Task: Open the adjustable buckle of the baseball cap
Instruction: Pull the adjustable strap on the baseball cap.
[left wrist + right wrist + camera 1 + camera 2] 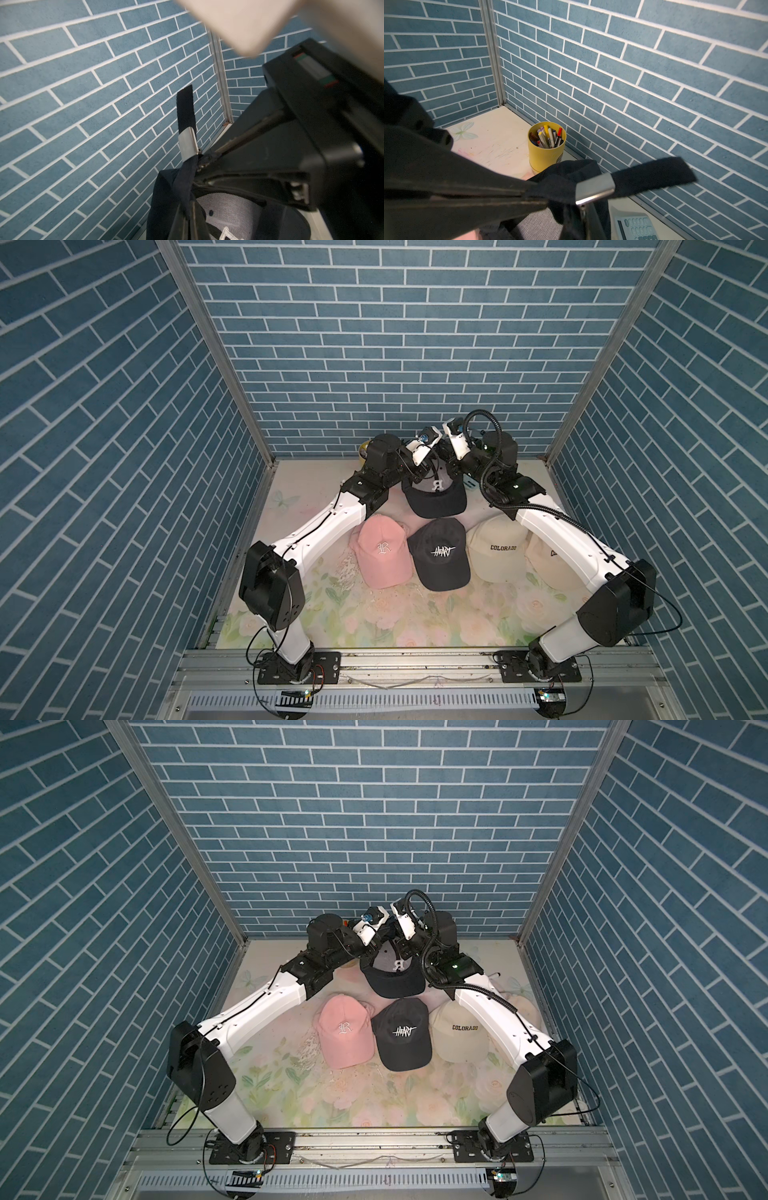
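Two arms, the left arm (324, 526) and the right arm (557, 531), stretch from the near rail over the table (374, 614). Their forearms angle inward so both wrists meet at the far middle, tips nearly level.

Between the wrists hangs the black-brimmed baseball cap (436, 502), back raised and brim toward the near side. The left gripper (187, 209) is pinched together on the strap (188, 182) toward the crown. The right gripper (544, 199) is clamped on the same strap right beside the silver buckle (593, 188). The strap's free end (654, 174) sticks out past the buckle.
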Controlling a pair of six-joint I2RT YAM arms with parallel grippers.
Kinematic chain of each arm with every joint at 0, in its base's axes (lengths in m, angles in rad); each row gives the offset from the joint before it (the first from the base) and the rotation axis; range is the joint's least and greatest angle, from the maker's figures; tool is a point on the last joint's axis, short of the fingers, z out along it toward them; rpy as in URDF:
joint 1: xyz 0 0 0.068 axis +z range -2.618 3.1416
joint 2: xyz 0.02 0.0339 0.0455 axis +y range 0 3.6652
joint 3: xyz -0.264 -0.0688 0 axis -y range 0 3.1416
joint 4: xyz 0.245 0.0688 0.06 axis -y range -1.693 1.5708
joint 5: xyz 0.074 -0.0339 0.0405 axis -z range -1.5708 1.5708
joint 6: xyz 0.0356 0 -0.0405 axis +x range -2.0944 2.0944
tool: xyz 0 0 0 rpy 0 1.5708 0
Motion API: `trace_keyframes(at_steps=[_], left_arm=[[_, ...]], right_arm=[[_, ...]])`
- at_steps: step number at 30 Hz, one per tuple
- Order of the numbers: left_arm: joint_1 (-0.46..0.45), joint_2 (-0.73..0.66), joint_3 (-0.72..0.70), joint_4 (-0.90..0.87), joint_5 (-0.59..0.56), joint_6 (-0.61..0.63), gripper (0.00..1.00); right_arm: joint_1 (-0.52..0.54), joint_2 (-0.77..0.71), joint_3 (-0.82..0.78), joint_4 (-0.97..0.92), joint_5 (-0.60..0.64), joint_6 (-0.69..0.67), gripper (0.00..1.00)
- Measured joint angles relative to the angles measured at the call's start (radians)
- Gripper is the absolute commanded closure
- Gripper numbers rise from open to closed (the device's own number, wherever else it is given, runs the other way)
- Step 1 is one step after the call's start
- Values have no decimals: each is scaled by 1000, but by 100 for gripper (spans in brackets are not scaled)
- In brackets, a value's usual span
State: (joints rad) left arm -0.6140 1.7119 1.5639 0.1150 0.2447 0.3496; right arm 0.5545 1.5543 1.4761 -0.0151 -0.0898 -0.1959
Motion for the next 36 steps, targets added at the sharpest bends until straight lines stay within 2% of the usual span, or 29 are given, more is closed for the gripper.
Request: trace_keyframes(at_steps=[5, 16, 24, 28, 29, 30, 31, 32, 34, 36], left_arm=[[0, 0, 23, -31, 31, 4, 100], [0, -37, -11, -110, 98, 40, 100], [0, -101, -87, -116, 85, 50, 100], [4, -151, -173, -72, 33, 26, 99], [7, -163, -196, -52, 13, 11, 96], [10, -171, -213, -34, -5, -2, 85], [15, -177, -229, -15, -26, -18, 59], [22, -179, -236, 5, -47, -32, 46], [37, -177, -238, 37, -81, -62, 39], [48, -176, -236, 72, -106, -94, 37]], right_arm=[[4, 0, 0, 12, 23, 17, 100], [5, 0, -2, 63, 96, 157, 100], [-10, 0, -2, 76, 135, 192, 100], [-24, 2, -2, 65, 150, 192, 100], [-26, 3, 0, 53, 150, 192, 100], [-26, 6, 3, 43, 150, 193, 100], [-27, 13, 12, 30, 150, 195, 100], [-26, 22, 25, 17, 151, 199, 100], [-25, 45, 59, -16, 161, 214, 100], [-17, 68, 101, -54, 184, 229, 100]])
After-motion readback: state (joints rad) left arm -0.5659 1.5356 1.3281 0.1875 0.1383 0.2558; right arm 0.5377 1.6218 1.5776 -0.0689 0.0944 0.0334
